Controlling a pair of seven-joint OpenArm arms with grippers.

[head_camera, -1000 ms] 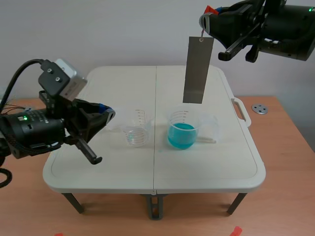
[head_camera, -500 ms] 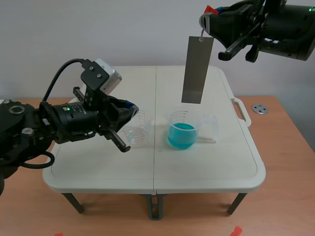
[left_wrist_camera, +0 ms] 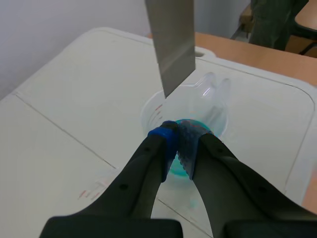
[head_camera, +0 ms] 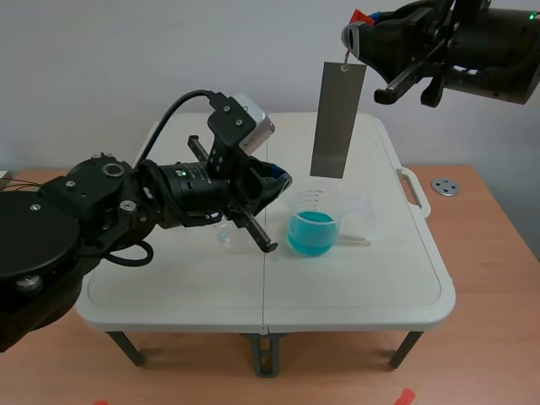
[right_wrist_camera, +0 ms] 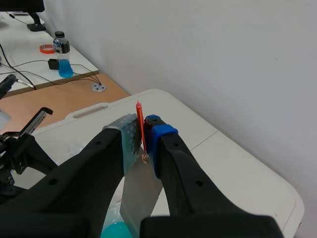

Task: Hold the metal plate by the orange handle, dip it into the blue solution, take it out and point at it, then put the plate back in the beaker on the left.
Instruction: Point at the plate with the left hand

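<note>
- The right fingers (right_wrist_camera: 159,139) are clamped on the thin orange handle (right_wrist_camera: 139,119), held high above the far side of the bench (head_camera: 354,287).
- The metal plate (head_camera: 330,118) hangs straight down from that handle. Its lower edge is clear of the liquid, above the beaker (head_camera: 314,221) of blue solution (head_camera: 312,234).
- The left fingers (left_wrist_camera: 162,139) are pressed together on nothing. Their tips aim at the plate's lower end, near it but not touching, over the rim of the blue beaker.
- The empty beaker (head_camera: 224,235) on the left is mostly hidden behind the left arm, which lies low across it.
- Risk: the plate seems to dangle from a small loop, so a nudge from the closed left tips would probably set it swinging or twisting.
- Risk: a swinging plate may clip the rim of either beaker on the way down and tip it, spilling the blue solution.
- Risk: with the left arm so close over the empty beaker, pulling back carelessly could knock it over. Carrying the plate across too soon could hit that arm.
- Risk: drops from the plate may land on the bench during the carry.
</note>
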